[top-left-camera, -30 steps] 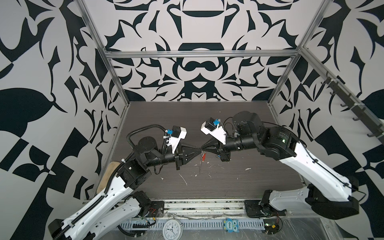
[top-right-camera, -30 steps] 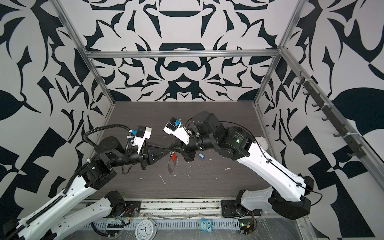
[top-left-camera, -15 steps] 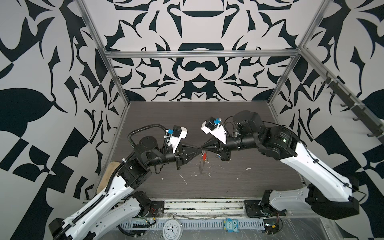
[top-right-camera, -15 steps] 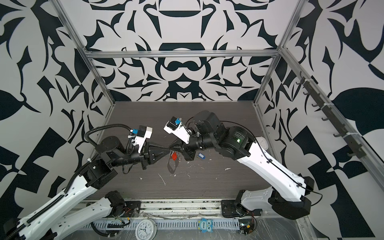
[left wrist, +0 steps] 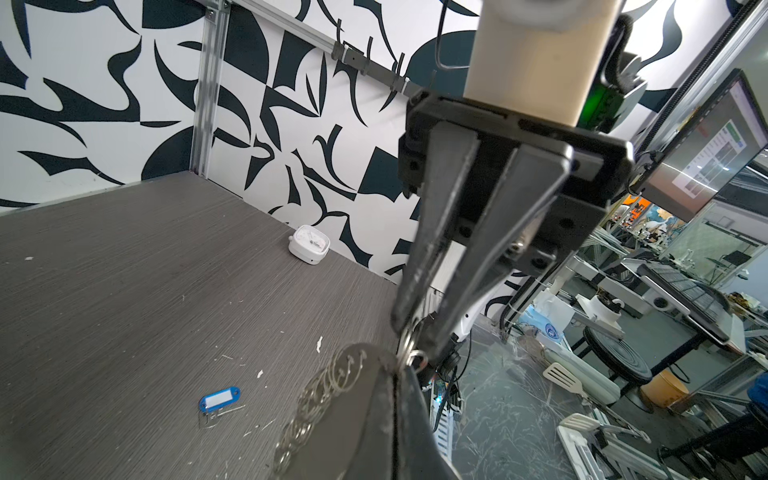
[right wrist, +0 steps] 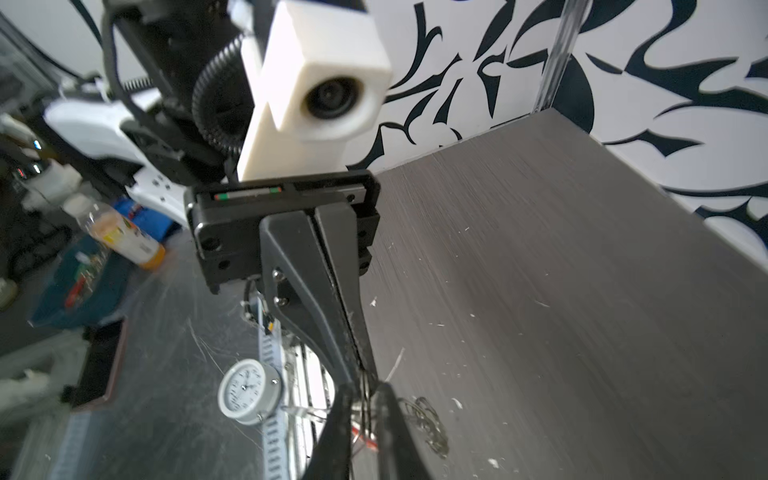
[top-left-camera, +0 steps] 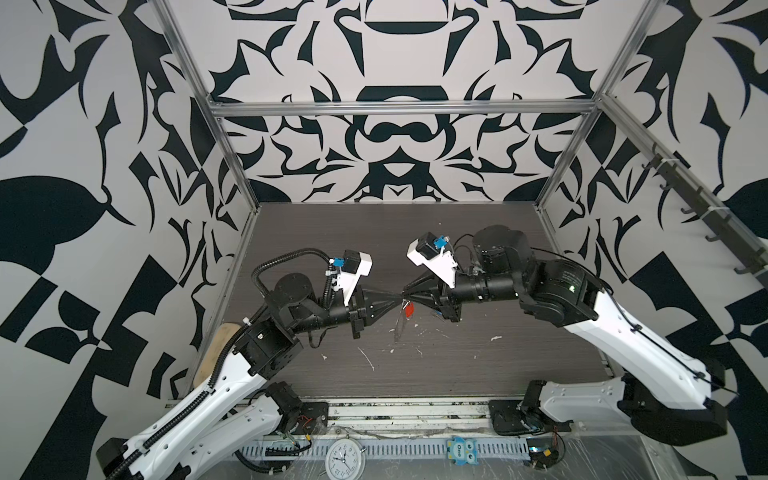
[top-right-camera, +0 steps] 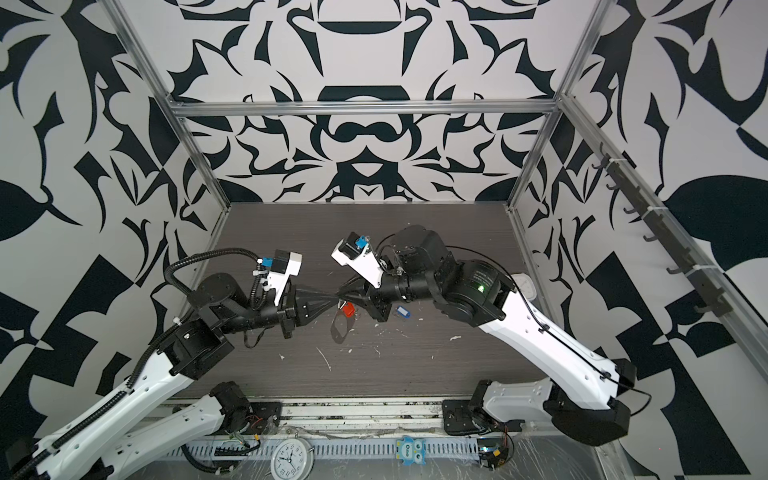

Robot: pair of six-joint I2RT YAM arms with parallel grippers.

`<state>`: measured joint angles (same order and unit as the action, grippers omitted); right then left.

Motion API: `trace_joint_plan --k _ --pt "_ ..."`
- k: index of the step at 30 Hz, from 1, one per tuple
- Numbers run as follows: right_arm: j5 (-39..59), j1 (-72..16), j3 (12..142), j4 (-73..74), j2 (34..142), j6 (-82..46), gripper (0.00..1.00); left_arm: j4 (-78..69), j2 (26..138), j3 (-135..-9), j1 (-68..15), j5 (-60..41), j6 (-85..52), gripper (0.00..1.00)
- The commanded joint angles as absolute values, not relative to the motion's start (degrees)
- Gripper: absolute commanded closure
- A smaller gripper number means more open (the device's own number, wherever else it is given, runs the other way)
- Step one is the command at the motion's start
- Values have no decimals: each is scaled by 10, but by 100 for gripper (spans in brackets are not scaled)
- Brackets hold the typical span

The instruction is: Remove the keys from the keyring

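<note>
Plainly, the only writing we can read is what looks like "One" on the small blue owl figure (top-right-camera: 409, 449) at the front rail, near a round clock (top-right-camera: 291, 459). The blue key (left wrist: 219, 400) has a blank white label and lies flat on the table (top-right-camera: 415, 365), apart from the rest. The left gripper (right wrist: 365, 370) is pinched tight on the top of the keyring (left wrist: 328, 384), above the table, with the chain and the red key (top-right-camera: 348, 309) hanging below. The right gripper (left wrist: 415, 343) meets it tip to tip, fingers slightly parted around a ring. A white square clock (left wrist: 309, 245) sits by the wall. In the right wrist view that gripper's own fingers hide most of the red key.
</note>
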<state>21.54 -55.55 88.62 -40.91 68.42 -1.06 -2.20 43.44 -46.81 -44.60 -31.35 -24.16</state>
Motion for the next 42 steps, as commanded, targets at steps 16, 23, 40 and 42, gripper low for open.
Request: trace_joint_plan --k 16,23,40,42 --pt "77 -557 663 -150 527 -119 44 28 445 -520 -446 -224 -269 100" --pt "149 -557 630 -140 521 -78 49 17 446 -514 -446 -229 -265 100" --pt "171 -557 599 -68 557 -44 48 -16 443 -500 -447 -275 -268 100" --pt "177 -557 595 -61 562 -47 48 -21 441 -497 -447 -279 -269 100"
